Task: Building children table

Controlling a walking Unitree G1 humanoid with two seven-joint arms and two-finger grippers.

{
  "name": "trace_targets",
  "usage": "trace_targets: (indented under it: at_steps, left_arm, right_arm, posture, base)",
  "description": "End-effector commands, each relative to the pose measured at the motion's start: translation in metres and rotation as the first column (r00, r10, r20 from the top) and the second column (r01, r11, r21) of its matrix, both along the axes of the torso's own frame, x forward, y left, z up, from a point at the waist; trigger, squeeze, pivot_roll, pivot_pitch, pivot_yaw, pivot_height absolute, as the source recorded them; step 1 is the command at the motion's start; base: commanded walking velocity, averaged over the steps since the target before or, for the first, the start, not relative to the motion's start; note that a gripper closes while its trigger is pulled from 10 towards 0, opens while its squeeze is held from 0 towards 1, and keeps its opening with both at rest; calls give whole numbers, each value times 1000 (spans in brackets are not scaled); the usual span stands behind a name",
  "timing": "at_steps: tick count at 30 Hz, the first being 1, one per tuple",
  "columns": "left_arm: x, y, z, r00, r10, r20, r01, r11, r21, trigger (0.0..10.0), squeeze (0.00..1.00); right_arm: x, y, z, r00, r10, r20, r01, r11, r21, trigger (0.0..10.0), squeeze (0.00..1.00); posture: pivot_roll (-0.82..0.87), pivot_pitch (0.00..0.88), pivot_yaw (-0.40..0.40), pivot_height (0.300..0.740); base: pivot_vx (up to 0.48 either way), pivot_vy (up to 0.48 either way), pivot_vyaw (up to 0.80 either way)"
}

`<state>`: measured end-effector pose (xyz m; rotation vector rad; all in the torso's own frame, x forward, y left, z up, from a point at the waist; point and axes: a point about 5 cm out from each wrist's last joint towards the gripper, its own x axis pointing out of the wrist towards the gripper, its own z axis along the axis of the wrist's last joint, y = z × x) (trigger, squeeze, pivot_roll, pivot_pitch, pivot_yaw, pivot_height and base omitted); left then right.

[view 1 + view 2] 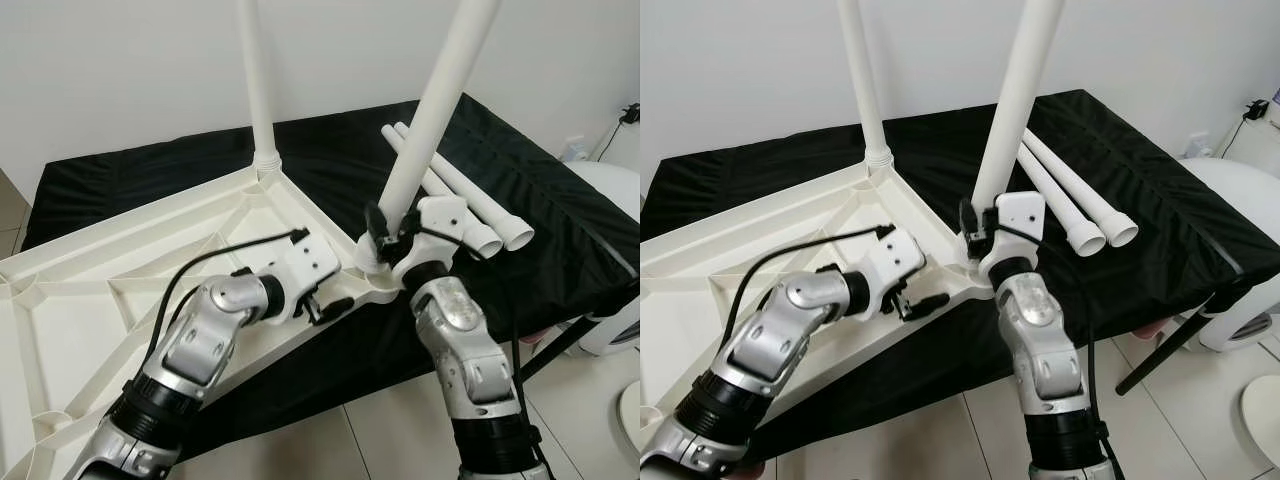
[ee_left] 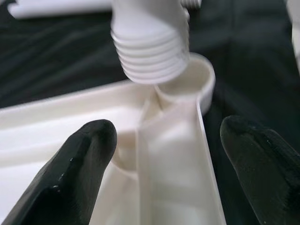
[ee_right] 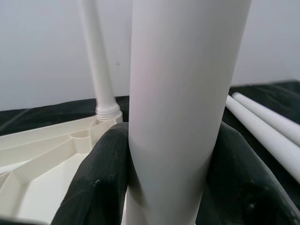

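Thread and socket are what I watch: my right pincer (image 1: 383, 228) is clenched around a white leg (image 1: 437, 105) low on its shaft, and the leg's ribbed end (image 2: 151, 56) hangs just above the round corner socket (image 2: 191, 80) of the upturned tabletop (image 1: 120, 290), not yet seated. In the left wrist view the ribbed end sits a little off to one side of the socket's mouth and looks tilted. From the head views the leg's long axis leans up and away to my right, whereas the already mounted leg (image 1: 257, 80) at the far corner stands nearly straight. I judge the next move must swing the leg upright and shift its foot over the socket before any pressing or twisting.

My left pincer (image 1: 325, 308) is released, fingers (image 2: 75, 173) spread, moving just beside that same corner above the tabletop's rim. Two spare legs (image 1: 470, 205) lie on the black-covered bench (image 1: 540, 250) beyond my right arm, well clear of the socket.
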<state>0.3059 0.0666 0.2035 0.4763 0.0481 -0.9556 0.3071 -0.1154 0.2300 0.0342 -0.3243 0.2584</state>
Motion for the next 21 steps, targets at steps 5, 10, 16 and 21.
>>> trace_targets:
  at_steps: [5,10,16,21]
  left_arm:
    - [8,5,29,1000,0,15,2,993,-115,10000,0]
    - [15,9,42,999,5,43,1,992,-127,10000,0]
    - [23,10,60,997,9,79,3,987,-158,10000,0]
    - [19,-6,85,993,-91,69,107,955,-277,10000,0]
  right_arm:
    - [14,-25,9,999,41,12,-40,996,-78,10000,0]
    - [20,-33,10,998,69,-12,-70,993,-91,10000,0]
    - [24,-38,7,988,145,-55,-152,978,-147,10000,0]
    - [26,-37,4,970,229,-87,-241,955,-174,10000,0]
  posture:
    - [-108,69,12,740]
    - [-103,65,10,740]
    - [-102,64,13,740]
    - [-94,63,12,740]
  base:
    - [0,0,0]
    - [0,0,0]
    - [0,0,0]
    - [0,0,0]
